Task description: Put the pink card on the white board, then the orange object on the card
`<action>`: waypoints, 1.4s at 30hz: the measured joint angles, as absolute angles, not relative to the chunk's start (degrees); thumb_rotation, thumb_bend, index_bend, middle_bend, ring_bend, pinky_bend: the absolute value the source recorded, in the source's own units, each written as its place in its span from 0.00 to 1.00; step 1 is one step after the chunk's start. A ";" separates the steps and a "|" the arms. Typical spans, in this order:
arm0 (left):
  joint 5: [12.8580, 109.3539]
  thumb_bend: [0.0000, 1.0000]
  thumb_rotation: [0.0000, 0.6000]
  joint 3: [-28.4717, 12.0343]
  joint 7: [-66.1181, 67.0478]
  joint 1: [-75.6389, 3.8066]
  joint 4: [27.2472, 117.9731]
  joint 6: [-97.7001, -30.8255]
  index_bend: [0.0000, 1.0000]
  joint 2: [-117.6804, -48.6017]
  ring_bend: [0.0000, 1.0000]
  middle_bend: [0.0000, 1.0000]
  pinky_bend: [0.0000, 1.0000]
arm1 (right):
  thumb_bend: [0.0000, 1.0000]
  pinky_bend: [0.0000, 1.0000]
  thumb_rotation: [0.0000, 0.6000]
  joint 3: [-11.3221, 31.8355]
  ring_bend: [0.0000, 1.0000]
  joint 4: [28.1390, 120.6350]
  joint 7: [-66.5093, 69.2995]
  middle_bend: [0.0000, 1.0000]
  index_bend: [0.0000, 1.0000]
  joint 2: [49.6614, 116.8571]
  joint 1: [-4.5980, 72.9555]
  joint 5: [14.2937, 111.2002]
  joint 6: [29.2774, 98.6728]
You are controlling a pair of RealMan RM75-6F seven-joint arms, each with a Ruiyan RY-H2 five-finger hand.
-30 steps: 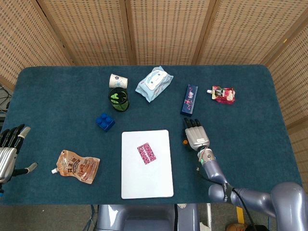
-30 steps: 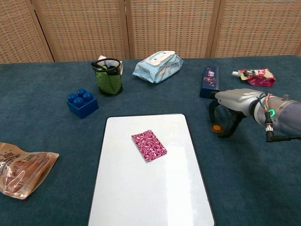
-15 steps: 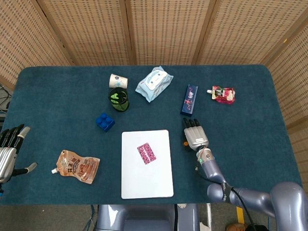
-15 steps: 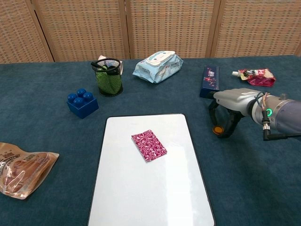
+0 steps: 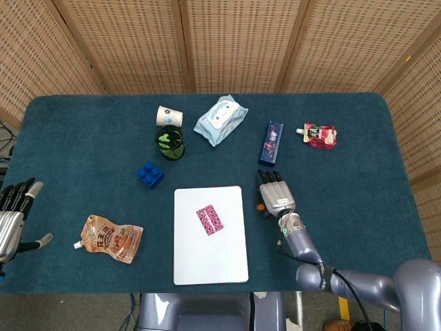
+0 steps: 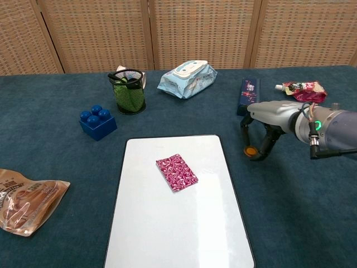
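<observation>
The right robot hand (image 6: 266, 126) pinches the small orange object (image 6: 251, 150) in its fingertips above the table (image 6: 56, 151), beside the white board (image 6: 178, 223); such a thin hold may let it slip before it reaches the pink card (image 6: 176, 172) on the board. Compared with a second ago, this hand is nearer to the board with the object, while the left robot hand (image 5: 12, 215) stays released at the table edge.

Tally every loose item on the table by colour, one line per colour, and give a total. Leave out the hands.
Blue: 3, toy block, wipes pack, slim box
Orange: 2, small object, snack pouch
White: 2, board, paper cup
Pink or red: 2, card, pouch
Black: 1, mesh holder
Total: 10
</observation>
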State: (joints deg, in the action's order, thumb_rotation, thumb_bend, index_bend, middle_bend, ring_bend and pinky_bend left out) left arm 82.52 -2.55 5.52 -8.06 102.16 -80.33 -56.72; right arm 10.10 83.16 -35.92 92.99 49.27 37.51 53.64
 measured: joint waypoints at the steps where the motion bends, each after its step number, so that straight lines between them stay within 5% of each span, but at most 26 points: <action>1: 82.54 0.00 1.00 -2.55 5.43 -8.05 102.16 -80.34 0.00 -56.69 0.00 0.00 0.00 | 0.40 0.00 1.00 10.49 0.00 84.30 -36.02 0.00 0.55 92.67 49.48 37.23 53.80; 15: 82.33 0.00 1.00 -2.50 3.78 -8.32 101.83 -79.44 0.00 -56.16 0.00 0.00 0.00 | 0.40 0.00 1.00 15.49 0.00 92.00 -44.83 0.00 0.55 95.51 57.45 26.95 59.16; 38: 82.39 0.00 1.00 -2.33 1.11 -8.55 101.08 -78.56 0.00 -55.44 0.00 0.00 0.00 | 0.40 0.00 1.00 17.05 0.00 84.15 -52.31 0.00 0.54 107.23 65.24 17.63 62.58; 42: 82.48 0.00 1.00 -2.28 1.31 -8.57 101.15 -78.59 0.00 -55.48 0.00 0.00 0.00 | 0.30 0.00 1.00 17.17 0.00 83.99 -52.41 0.00 0.35 107.38 65.30 17.38 62.50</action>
